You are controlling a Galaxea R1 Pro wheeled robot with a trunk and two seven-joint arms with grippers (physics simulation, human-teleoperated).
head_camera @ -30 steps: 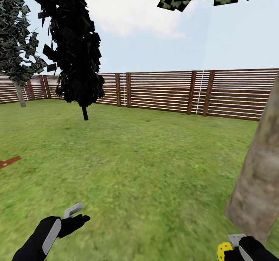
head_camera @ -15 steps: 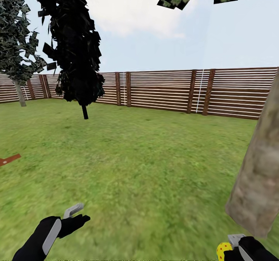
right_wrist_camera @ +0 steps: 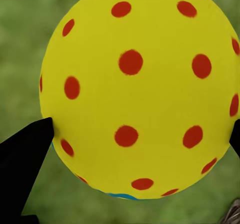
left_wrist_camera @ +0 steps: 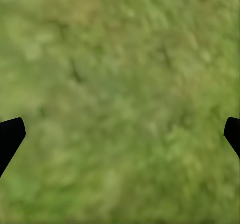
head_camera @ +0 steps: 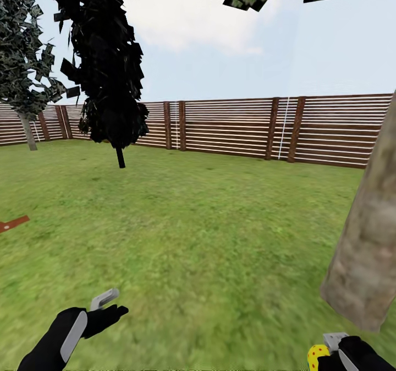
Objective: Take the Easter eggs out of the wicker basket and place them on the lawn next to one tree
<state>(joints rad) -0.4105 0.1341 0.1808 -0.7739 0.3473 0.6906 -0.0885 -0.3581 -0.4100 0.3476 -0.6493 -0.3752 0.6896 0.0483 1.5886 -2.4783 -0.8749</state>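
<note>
The right gripper (right_wrist_camera: 137, 134) is clamped on a yellow Easter egg (right_wrist_camera: 137, 89) with red dots, held low over the lawn (head_camera: 209, 233) just beside the pale trunk of the tree (head_camera: 366, 250). The left gripper (head_camera: 107, 304) hangs spread and empty above the grass, with the slatted fence (head_camera: 231, 129) far behind

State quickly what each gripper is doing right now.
Left gripper: open, empty over the mottled green lawn.
Right gripper: shut on the yellow red-dotted Easter egg.
</note>
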